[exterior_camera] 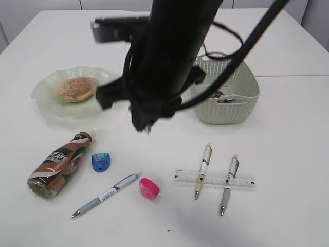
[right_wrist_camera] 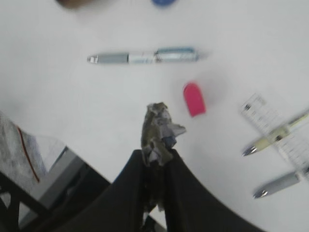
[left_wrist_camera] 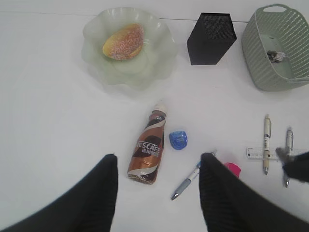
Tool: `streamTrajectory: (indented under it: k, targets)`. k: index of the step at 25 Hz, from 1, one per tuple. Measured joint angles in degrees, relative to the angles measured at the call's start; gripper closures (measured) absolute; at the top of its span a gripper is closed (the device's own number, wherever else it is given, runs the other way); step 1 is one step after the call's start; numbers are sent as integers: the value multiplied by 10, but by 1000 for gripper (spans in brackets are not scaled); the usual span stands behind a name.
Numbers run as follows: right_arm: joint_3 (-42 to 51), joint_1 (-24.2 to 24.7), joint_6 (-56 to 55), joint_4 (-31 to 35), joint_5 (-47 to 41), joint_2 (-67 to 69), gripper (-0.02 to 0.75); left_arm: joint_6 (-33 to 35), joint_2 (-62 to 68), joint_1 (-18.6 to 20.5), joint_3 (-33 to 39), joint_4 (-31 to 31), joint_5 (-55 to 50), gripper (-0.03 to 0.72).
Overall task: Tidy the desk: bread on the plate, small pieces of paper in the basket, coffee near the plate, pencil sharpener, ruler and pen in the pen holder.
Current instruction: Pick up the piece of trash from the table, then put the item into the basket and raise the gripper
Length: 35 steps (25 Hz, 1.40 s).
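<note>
Behind arm (exterior_camera: 169, 56), pen holder hidden, basket (exterior_camera: 241, 103) pt. blocked

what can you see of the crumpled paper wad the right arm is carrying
The small crumpled paper wad looks whitish with olive-brown and bluish patches, creased and twisted like a wrapper. It stands roughly upright, its lower end pinched between the right gripper's black fingers, its top sticking out beyond them. It hangs above the white desk, clear of it, nothing else touching it.

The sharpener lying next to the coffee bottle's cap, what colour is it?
Blue. The sharpener shows best in the left wrist view, just right of the coffee bottle.
</note>
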<state>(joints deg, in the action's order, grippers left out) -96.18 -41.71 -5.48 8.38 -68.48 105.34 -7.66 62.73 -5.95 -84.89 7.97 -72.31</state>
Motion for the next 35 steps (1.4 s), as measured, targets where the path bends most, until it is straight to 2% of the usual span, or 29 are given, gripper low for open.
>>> streamTrajectory:
  k: [5, 10, 19, 28, 29, 31, 35]
  targets:
    - [-117, 82, -3, -15, -19, 24, 660, 0, 0, 0, 0, 0, 0, 293]
    - [-186, 143, -5, -55, -25, 71, 660, 0, 0, 0, 0, 0, 0, 301]
    - [-265, 240, -10, -66, -28, 176, 660, 0, 0, 0, 0, 1, 0, 305]
    - [-296, 293, -21, -74, 5, 255, 657, 0, 0, 0, 0, 7, 0, 306]
    - [-299, 296, -28, -76, 13, 260, 646, 0, 0, 0, 0, 8, 0, 306]
    - [-300, 301, -38, -76, 29, 266, 577, 0, 0, 0, 0, 12, 0, 307]
    - [-300, 310, -41, -80, 46, 266, 269, 0, 0, 0, 0, 19, 0, 307]
